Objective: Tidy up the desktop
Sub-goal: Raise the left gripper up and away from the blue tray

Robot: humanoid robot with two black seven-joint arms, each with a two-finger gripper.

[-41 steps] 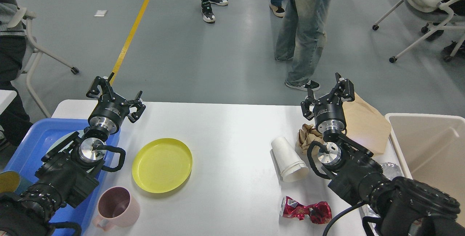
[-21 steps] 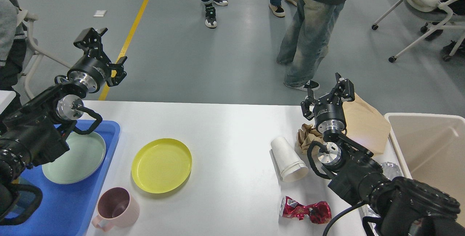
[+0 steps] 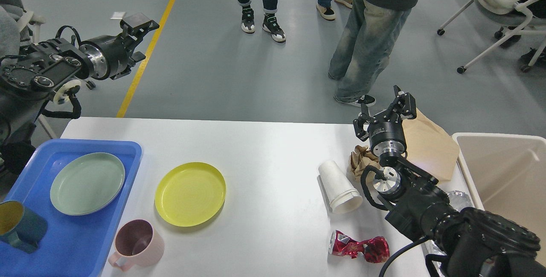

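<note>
While our left gripper (image 3: 138, 29) hangs high off the desktop (image 3: 264, 149), fingers unreadable, our right gripper (image 3: 386, 108) hovers empty and spread above crumpled brown paper (image 3: 360, 159), beside the beige bin (image 3: 503, 170).

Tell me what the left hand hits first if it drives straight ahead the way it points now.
Probably nothing close: the left hand is raised off the desktop, aiming right and away over bare grey floor. Depth is unclear; the standing people look well beyond.

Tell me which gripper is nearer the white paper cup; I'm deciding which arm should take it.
Right. The right gripper hovers just behind and to the right of the white paper cup, which lies on its side. The left gripper is raised far off, beyond the desktop's far left corner.
</note>
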